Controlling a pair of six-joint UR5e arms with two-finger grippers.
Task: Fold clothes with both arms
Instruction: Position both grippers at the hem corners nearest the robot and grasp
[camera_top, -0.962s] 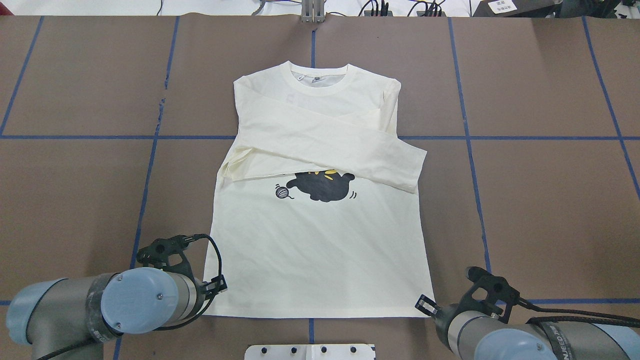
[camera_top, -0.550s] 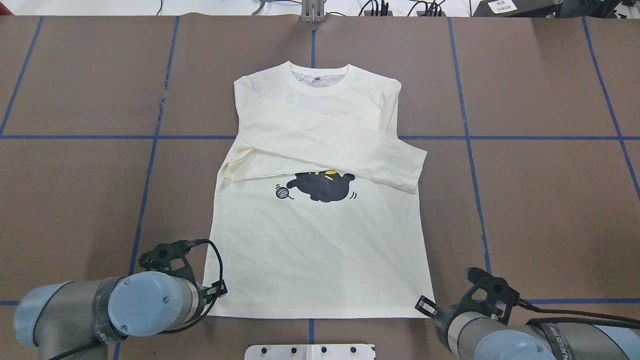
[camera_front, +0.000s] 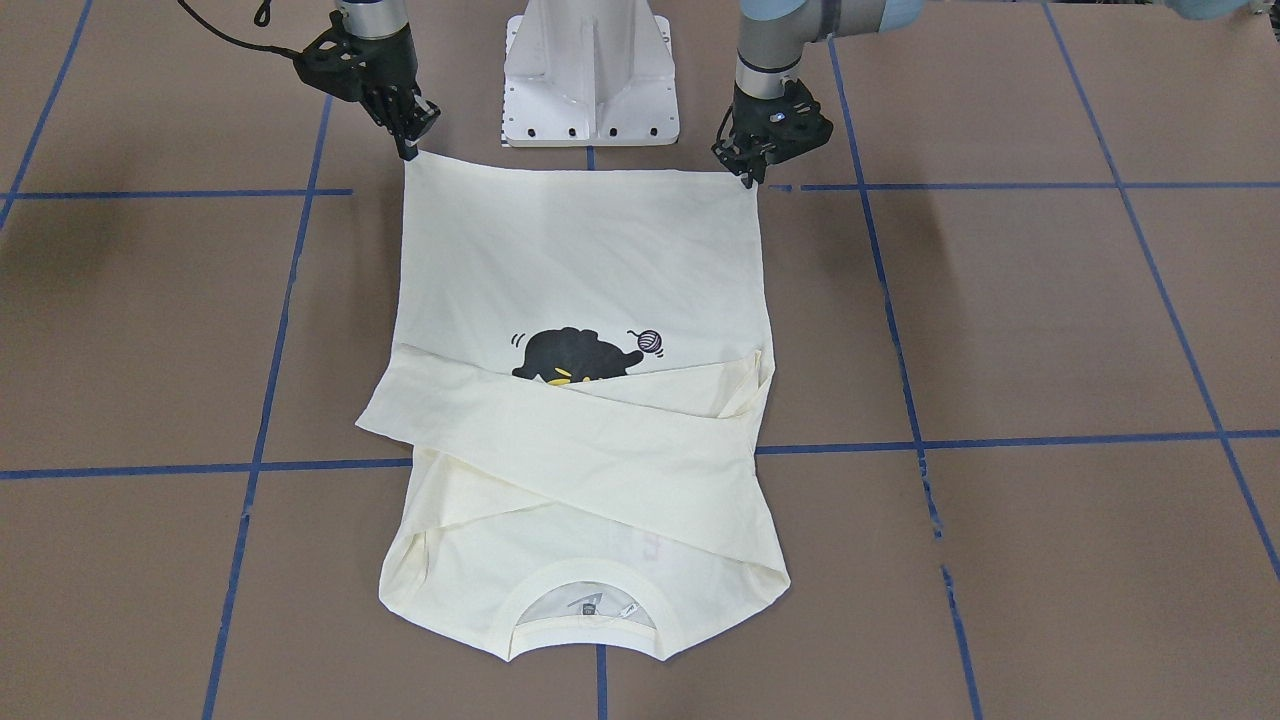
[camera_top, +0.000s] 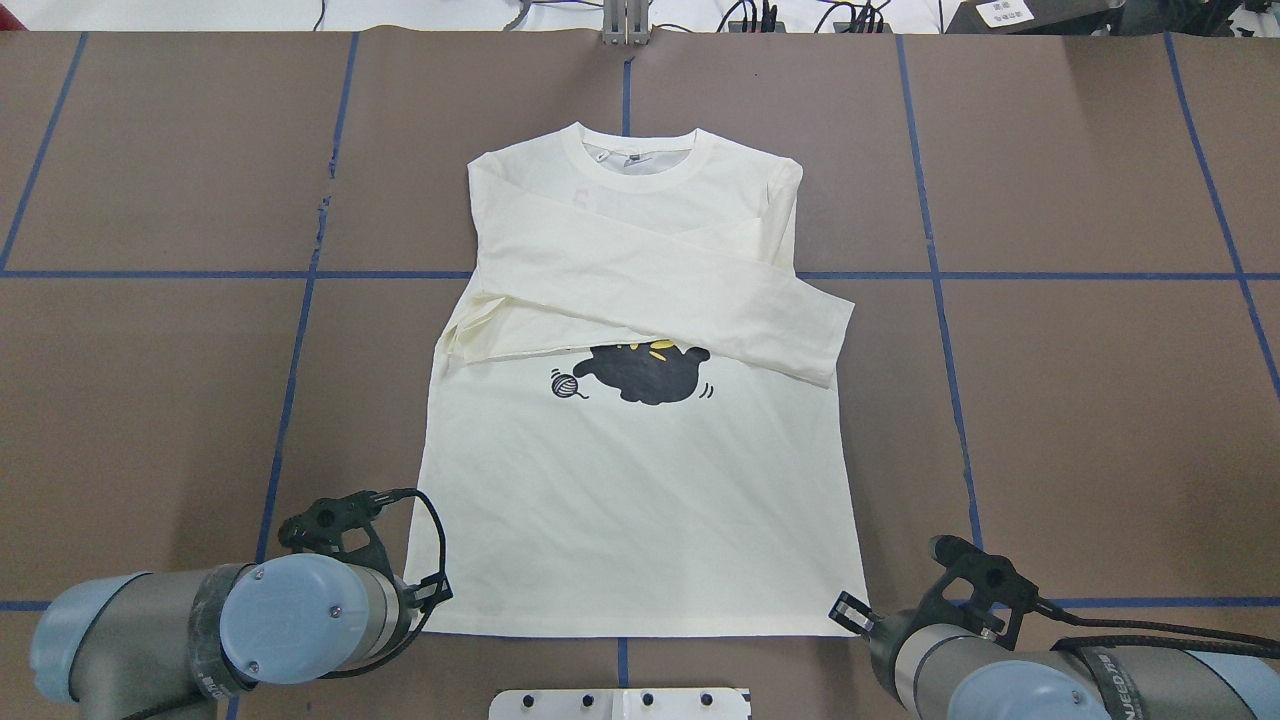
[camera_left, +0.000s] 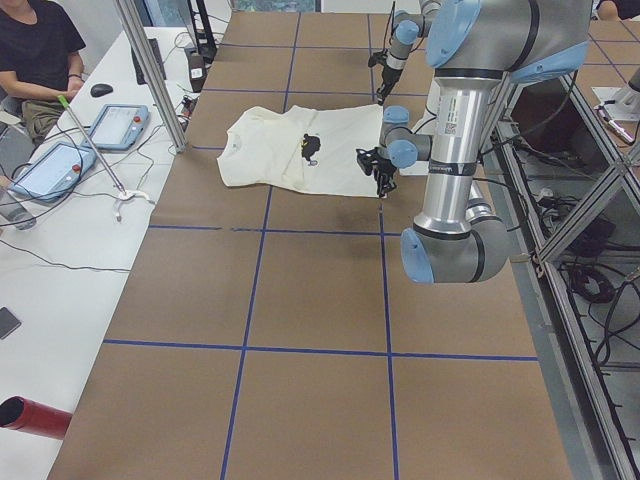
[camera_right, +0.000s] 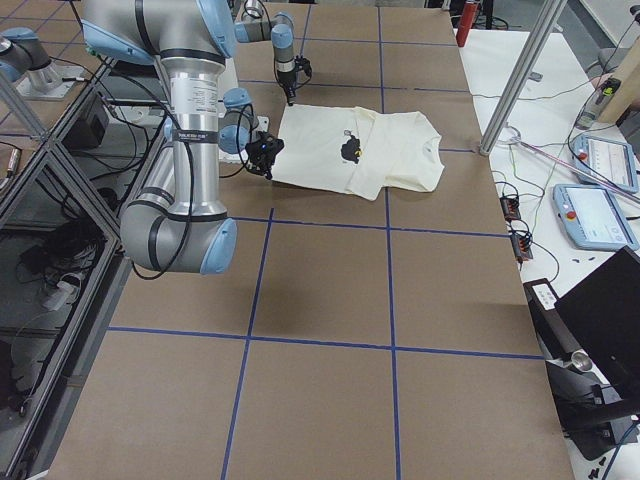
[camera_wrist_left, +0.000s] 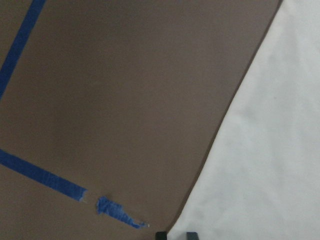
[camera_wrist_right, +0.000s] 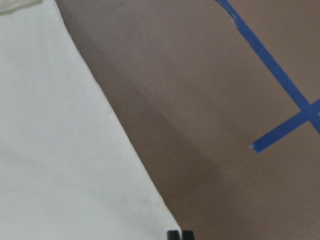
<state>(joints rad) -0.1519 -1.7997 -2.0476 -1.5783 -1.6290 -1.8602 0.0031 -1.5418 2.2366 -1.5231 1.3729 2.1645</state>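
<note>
Your left gripper (camera_front: 747, 179) has jaws slightly spread around one T-shirt (camera_top: 640, 500) hem corner; your right gripper (camera_front: 409, 152), jaws pressed together, pinches the other corner.

T-shirt (camera_top: 640, 520): plain cream-white. The print at its middle shows a black cat (camera_top: 645, 373) with yellow marks and a dark-lined yarn ball (camera_top: 566, 384).
Beneath it, table (camera_top: 1100, 420): brown, gridded with blue tape lines (camera_top: 1090, 275).
At its hem, left arm (camera_top: 150, 630) and right arm (camera_top: 1000, 670): grey-silver with light blue caps.
On the arms, left gripper (camera_front: 748, 180) and right gripper (camera_front: 410, 152): black.
Beyond the hem, pedestal (camera_front: 590, 60): white.
</note>
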